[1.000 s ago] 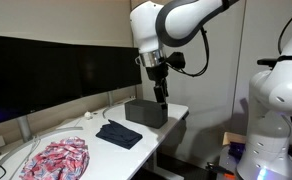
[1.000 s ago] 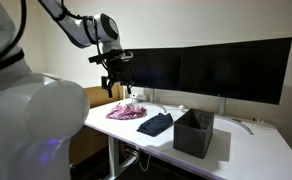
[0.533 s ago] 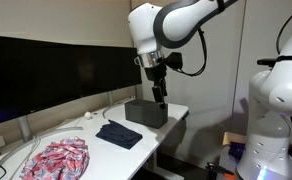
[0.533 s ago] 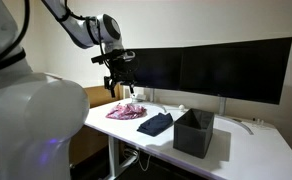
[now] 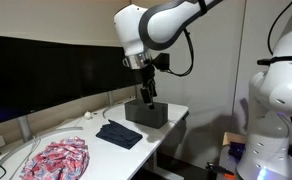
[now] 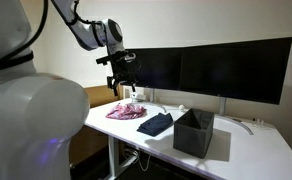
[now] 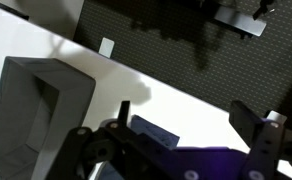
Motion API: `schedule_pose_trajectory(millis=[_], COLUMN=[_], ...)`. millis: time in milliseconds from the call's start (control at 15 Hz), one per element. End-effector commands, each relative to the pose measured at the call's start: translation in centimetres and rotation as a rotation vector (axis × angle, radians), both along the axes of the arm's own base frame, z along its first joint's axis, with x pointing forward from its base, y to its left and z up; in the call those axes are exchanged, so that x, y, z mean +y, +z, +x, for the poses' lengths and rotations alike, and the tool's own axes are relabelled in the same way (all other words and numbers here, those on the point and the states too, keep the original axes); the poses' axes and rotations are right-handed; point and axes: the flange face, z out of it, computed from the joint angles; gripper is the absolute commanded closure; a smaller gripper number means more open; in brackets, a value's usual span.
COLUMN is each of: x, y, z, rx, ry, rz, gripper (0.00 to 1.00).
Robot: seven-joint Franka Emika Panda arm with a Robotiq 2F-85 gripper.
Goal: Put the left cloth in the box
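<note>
A red-and-white patterned cloth (image 5: 58, 158) lies crumpled at the left end of the white desk (image 5: 171, 112); it also shows in an exterior view (image 6: 121, 112). A dark blue folded cloth (image 5: 119, 134) (image 6: 156, 124) (image 7: 156, 132) lies between it and the dark grey open box (image 5: 146, 112) (image 6: 194, 132) (image 7: 36, 110). My gripper (image 5: 146, 97) (image 6: 124, 90) (image 7: 186, 125) hangs in the air above the desk, near the box and the blue cloth. Its fingers are apart and hold nothing.
Dark monitors (image 5: 46, 75) (image 6: 221, 70) stand along the back of the desk. White cables (image 5: 46, 135) run behind the cloths. A white robot body (image 5: 276, 110) stands beside the desk and fills the foreground (image 6: 31, 130) of one exterior view.
My gripper has shifted sideways from over the box's far side towards the blue cloth. The cloths and the box have not moved.
</note>
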Motion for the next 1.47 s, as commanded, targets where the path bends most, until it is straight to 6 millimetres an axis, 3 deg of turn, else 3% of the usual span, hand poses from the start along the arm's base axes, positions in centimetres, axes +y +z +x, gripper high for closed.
schedule_pose_trajectory(millis=[0, 1400], x=[2.1, 10.2], y=[-0.3, -1.0], z=[1.6, 3.5], rx=[-0.023, -0.005], ry=[0.036, 0.219], rz=[-0.018, -0.030], gripper=[0.00, 0.00])
